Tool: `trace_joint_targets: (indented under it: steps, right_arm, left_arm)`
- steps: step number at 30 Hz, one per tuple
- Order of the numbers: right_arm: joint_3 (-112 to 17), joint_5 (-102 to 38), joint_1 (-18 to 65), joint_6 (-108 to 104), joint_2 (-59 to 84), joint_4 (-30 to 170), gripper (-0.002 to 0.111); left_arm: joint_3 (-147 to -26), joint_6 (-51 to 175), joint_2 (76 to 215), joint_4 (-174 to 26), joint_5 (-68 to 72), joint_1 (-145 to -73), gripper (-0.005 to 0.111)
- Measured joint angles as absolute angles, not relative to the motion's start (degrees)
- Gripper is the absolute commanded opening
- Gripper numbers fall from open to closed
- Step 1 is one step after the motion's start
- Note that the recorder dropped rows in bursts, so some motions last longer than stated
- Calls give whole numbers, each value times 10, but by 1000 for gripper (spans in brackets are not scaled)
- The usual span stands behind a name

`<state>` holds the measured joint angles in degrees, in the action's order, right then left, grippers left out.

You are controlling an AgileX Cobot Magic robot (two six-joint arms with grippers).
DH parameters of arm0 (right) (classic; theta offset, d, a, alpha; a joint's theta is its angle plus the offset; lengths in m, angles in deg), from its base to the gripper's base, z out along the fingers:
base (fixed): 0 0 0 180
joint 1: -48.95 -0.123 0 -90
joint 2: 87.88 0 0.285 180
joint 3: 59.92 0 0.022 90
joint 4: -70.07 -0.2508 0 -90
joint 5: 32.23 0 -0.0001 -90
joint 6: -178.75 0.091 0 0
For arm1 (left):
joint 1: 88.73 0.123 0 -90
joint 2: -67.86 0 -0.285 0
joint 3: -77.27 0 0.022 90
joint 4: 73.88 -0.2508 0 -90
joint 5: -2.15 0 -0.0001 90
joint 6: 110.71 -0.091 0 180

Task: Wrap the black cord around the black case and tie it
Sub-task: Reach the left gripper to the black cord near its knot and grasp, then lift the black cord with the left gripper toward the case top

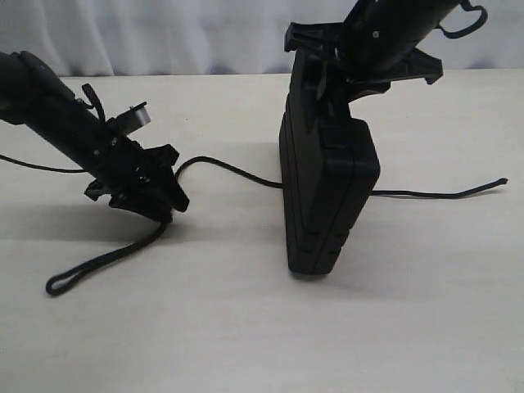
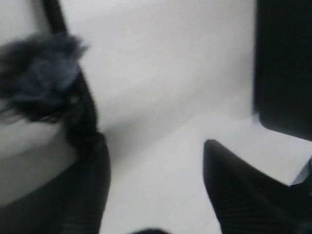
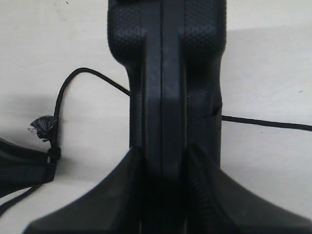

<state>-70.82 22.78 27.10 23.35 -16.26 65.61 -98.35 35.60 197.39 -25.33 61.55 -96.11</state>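
1. The right gripper [image 3: 163, 150] clamps the top edge of the black case [image 1: 327, 188], which stands upright on the table [image 1: 246, 327].
2. The left gripper [image 1: 164, 209], at the case's 9 o'clock, stands open and holds nothing; the frayed tuft [image 2: 44, 78] lies beside one finger.
3. The black cord [image 1: 426, 194] passes the case's base, trailing to 3 o'clock and looping at 8 o'clock.

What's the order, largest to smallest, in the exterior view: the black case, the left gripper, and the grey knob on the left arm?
1. black case, upright, clearly largest.
2. left gripper, seemingly at a similar depth, so the ranking holds.
3. grey knob, smallest by far.
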Motion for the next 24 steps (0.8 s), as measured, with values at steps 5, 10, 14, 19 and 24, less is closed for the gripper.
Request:
trace_joint_targets:
  steps: [5,10,14,19,24]
  right_arm:
    - [-708,228,271,234,-163,656,4]
    - [-708,228,271,234,-163,656,4]
    - [-708,227,271,234,-163,656,4]
    - [-708,227,271,234,-163,656,4]
    - [-708,227,271,234,-163,656,4]
  left_arm:
    - [-983,330,1974,-187,659,-966,62]
    - [-1025,269,1974,-188,714,-981,56]
    - [-1094,259,1962,-308,715,-982,42]
    - [-1151,183,1930,-512,716,-1008,41]
    - [-1142,-10,1928,-563,714,-1052,41]
